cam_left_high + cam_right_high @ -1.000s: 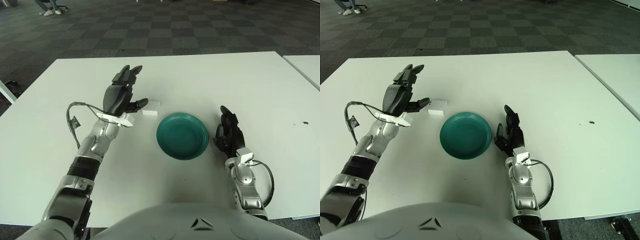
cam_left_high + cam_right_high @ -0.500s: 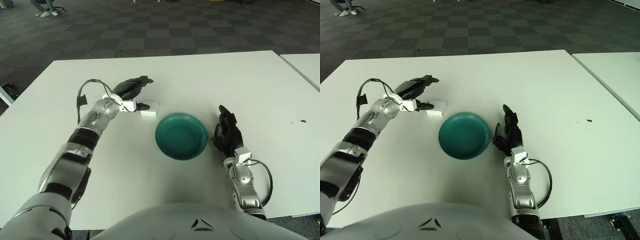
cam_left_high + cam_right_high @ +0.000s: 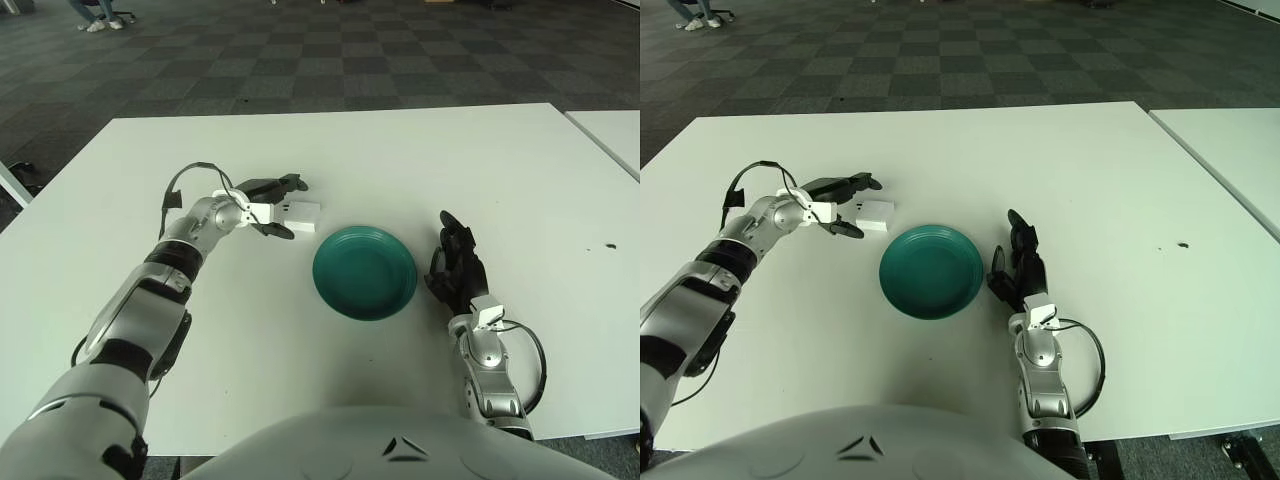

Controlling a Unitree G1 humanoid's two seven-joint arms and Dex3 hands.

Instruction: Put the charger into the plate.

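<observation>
At ten o'clock from the teal plate (image 3: pixel 364 271) I have my left hand (image 3: pixel 265 203) low over the white table (image 3: pixel 520 170), reaching toward the small white charger (image 3: pixel 301 215). Its fingers (image 3: pixel 289 183) are spread, one set passing just beyond the charger's far side and another dark fingertip at its near left corner; they bracket the block without closing on it, and I cannot tell whether any of them touches it. The charger lies flat on the table, just beside the plate's rim at about ten o'clock and apart from it. The plate holds nothing and sits near the middle of the table.

My right hand (image 3: pixel 456 268) shows at three o'clock of the plate, just beside its rim, palm turned inward with the dark fingers pointing up and loosely extended, holding nothing. Its wrist cable (image 3: pixel 530 360) loops out toward five o'clock. A small dark speck (image 3: pixel 609 245) marks the table far out at three o'clock, and a second white table (image 3: pixel 612 135) stands at two o'clock.
</observation>
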